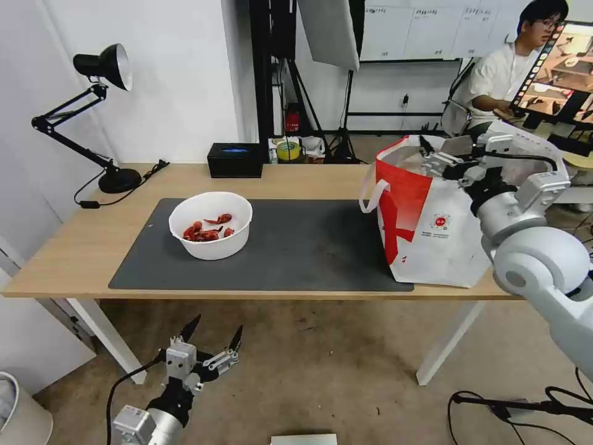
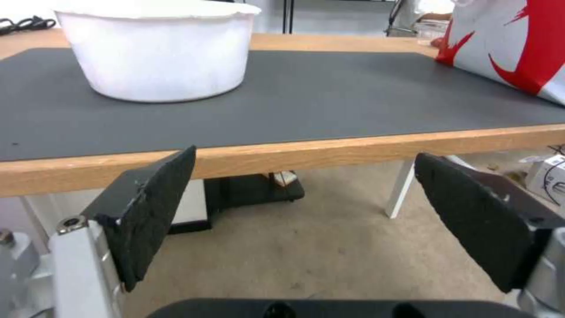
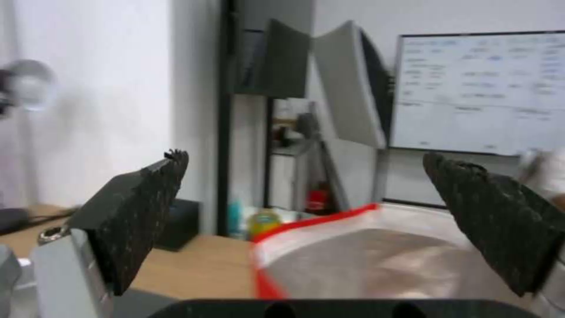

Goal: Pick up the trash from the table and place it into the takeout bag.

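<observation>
A white round bowl (image 1: 211,224) of red shells, a piece of the trash, stands on the dark grey mat (image 1: 296,247) of the table (image 1: 80,247), left of centre; its side shows as the bowl (image 2: 159,53) in the left wrist view. The takeout bag (image 1: 432,216), white with a red side panel, stands at the table's right end; its silver lining and red rim (image 3: 365,251) show in the right wrist view. My right gripper (image 1: 441,154) hangs open over the bag's mouth, holding nothing. My left gripper (image 1: 213,334) is open, below the table's front edge.
A black desk lamp (image 1: 102,117) stands at the table's back left and a black rectangular box (image 1: 235,159) at the back middle. A person sits behind the bag at a screen. Cables lie on the floor at right.
</observation>
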